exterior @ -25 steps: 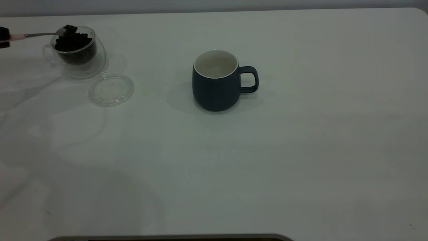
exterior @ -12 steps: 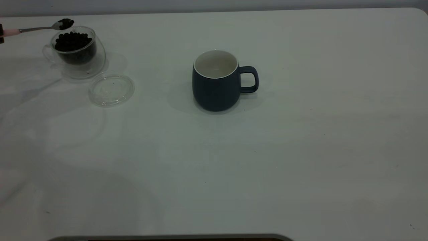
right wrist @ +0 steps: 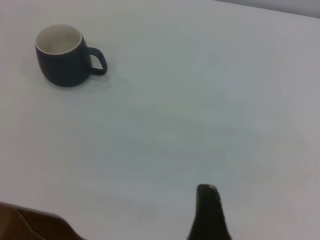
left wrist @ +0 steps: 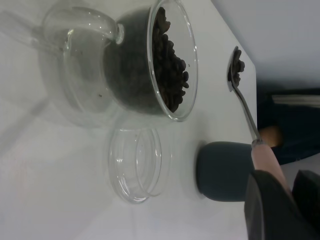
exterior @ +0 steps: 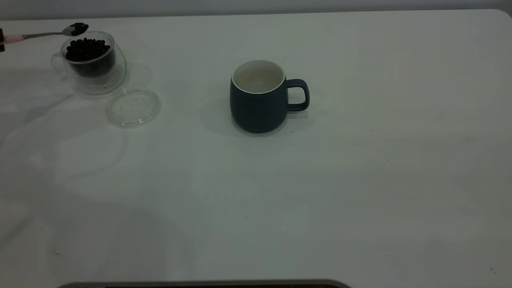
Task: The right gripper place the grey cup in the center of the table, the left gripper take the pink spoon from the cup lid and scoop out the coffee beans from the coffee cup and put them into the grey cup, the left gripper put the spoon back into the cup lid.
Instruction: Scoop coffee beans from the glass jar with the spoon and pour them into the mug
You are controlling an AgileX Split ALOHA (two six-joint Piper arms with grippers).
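Observation:
My left gripper (exterior: pixel 1 40) shows only at the far left edge, shut on the pink spoon (exterior: pixel 44 34) by its handle. The spoon's bowl holds a few coffee beans (exterior: pixel 79 28) and hovers just above the far rim of the coffee cup (exterior: pixel 94 66), which is full of beans. In the left wrist view, the gripper (left wrist: pixel 280 180) clamps the pink handle (left wrist: pixel 267 161). The cup lid (exterior: pixel 133 107) lies empty in front of the coffee cup. The grey cup (exterior: pixel 258 102) stands upright and empty at the table's (exterior: pixel 360 180) centre. My right gripper (right wrist: pixel 207 202) is out of the exterior view, well back from the grey cup (right wrist: pixel 62 55).
The coffee cup and lid sit close together at the far left. The table's far edge runs just behind the spoon. A dark edge shows along the table's front.
The spoon has risen out of the coffee cup with beans in its bowl and shifted slightly left. It has held almost still for the last half second.

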